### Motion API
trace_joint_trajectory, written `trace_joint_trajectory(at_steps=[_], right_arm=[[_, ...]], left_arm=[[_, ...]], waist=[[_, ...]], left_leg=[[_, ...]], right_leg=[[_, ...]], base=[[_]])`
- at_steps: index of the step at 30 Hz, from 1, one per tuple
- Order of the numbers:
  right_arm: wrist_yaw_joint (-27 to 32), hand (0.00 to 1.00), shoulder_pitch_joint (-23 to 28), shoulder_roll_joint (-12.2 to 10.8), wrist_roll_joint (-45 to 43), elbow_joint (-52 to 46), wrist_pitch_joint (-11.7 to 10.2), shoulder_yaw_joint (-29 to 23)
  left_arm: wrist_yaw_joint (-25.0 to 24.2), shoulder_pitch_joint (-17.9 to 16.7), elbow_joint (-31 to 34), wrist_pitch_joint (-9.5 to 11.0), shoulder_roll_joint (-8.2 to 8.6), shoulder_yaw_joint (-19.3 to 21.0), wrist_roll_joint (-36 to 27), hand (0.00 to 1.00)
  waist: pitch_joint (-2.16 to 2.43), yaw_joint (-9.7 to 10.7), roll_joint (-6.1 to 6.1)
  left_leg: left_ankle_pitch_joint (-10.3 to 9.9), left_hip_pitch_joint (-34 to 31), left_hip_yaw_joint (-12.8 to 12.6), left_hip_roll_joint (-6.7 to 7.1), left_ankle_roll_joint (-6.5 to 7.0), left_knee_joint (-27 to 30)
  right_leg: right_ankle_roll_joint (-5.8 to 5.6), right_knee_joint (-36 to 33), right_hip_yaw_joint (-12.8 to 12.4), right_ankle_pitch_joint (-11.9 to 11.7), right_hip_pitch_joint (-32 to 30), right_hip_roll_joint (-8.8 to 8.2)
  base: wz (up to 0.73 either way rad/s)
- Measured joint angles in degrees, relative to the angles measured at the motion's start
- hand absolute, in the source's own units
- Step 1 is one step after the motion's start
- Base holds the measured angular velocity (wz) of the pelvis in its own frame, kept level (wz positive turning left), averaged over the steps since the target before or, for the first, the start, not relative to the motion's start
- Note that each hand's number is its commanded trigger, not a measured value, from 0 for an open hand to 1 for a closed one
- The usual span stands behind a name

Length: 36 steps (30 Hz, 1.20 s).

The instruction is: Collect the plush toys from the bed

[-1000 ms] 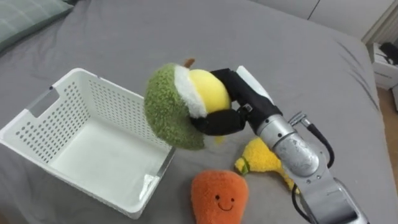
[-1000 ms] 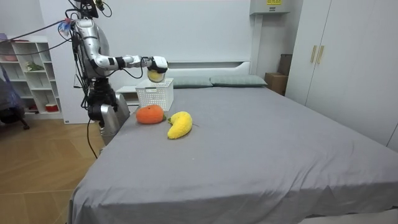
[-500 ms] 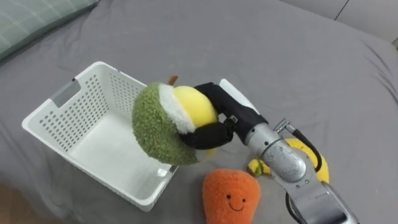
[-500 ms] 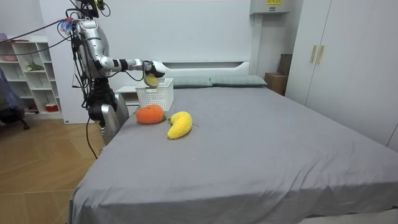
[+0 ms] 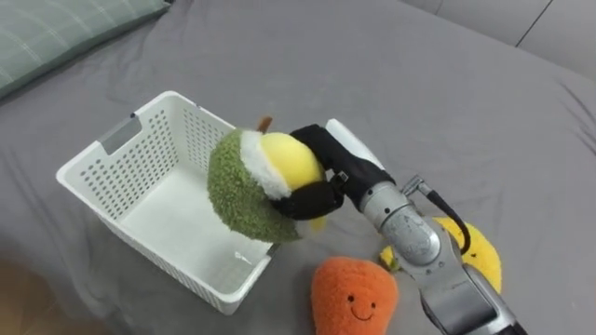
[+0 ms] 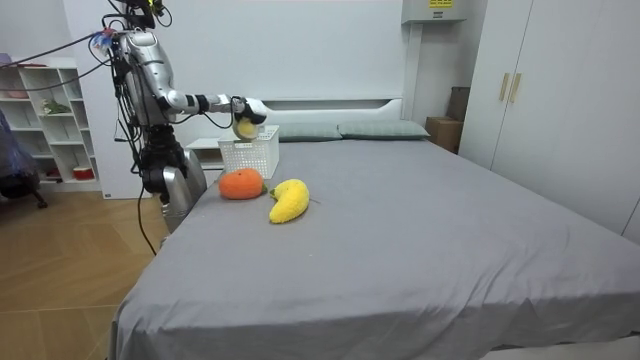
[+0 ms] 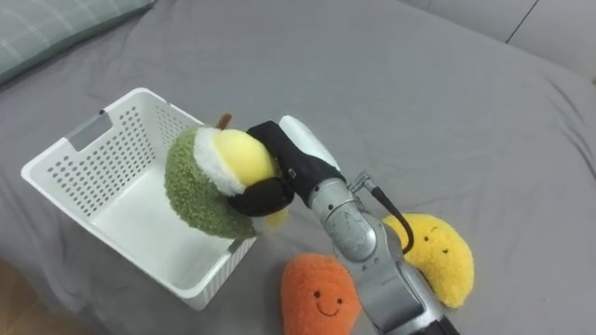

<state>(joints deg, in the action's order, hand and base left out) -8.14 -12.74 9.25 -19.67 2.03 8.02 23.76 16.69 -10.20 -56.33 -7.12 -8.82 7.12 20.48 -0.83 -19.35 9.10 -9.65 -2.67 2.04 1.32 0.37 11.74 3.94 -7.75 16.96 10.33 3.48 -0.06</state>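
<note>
while the right hand (image 5: 328,177) curls round the avocado plush (image 5: 237,191) just above the near corner of the white basket (image 5: 130,167), nothing seems dropped inside yet; the orange plush (image 5: 352,298) and yellow plush (image 5: 480,265) wait beside the basket on the bed (image 5: 419,74).

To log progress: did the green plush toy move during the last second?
Yes. The green plush toy, in the right hand, came further over the white basket.

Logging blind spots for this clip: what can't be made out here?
1. Left eye view: avocado toy hides the basket's right corner.
2. Left eye view: the arm covers part of the yellow toy.
3. Both eye views: bottom edge cuts the orange toy.
4. Room view: right hand too small to read its grip.
</note>
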Motion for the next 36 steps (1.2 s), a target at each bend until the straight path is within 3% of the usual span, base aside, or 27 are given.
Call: trace_joint_trajectory(at_steps=[4, 19, 31, 36], right_arm=[[0.0, 0.00, -2.3, -0.7, -0.5, 1.4, 0.4, 0.1], [0.1, 0.00, -2.3, -0.6, 0.2, 1.5, 1.8, 2.2], [4.3, 0.00, -2.3, 0.3, 5.3, 1.8, 1.7, 1.7], [6.1, 0.00, -2.3, 1.7, 7.5, 1.8, 1.4, 0.4]], left_arm=[[0.1, 0.5, 0.0, -0.1, 0.03, -0.1, 0.1, 0.00], [0.1, 0.6, 0.0, -2.4, -0.02, -0.6, 0.5, 0.00], [-1.3, 0.6, 0.9, -2.3, 0.12, -0.6, 0.5, 0.00], [-0.9, 0.4, 0.9, -2.3, 0.57, -0.6, 0.5, 0.00]], waist=[[0.00, -0.2, 0.02], [-0.21, -1.2, -0.28], [-0.52, 0.1, -0.83], [-0.22, 0.7, -1.83]], left_leg=[[0.1, -0.2, 0.6, 0.35, 0.16, 0.0], [0.2, -0.8, 1.4, 0.65, 0.57, 0.0], [0.3, -0.7, 1.4, 0.82, 0.82, 0.0], [0.2, -0.5, 1.0, 0.57, 0.96, 0.0]], right_leg=[[-0.23, 0.1, 0.4, 0.0, -0.1, -0.19], [-0.60, 0.0, 1.4, -0.2, -0.3, -0.60], [-0.97, -0.1, 1.4, -0.2, -0.4, -0.81], [-1.04, -0.5, 0.6, -0.2, -0.5, -0.82]], base=[[0.05], [0.03], [0.00], [-0.05]])
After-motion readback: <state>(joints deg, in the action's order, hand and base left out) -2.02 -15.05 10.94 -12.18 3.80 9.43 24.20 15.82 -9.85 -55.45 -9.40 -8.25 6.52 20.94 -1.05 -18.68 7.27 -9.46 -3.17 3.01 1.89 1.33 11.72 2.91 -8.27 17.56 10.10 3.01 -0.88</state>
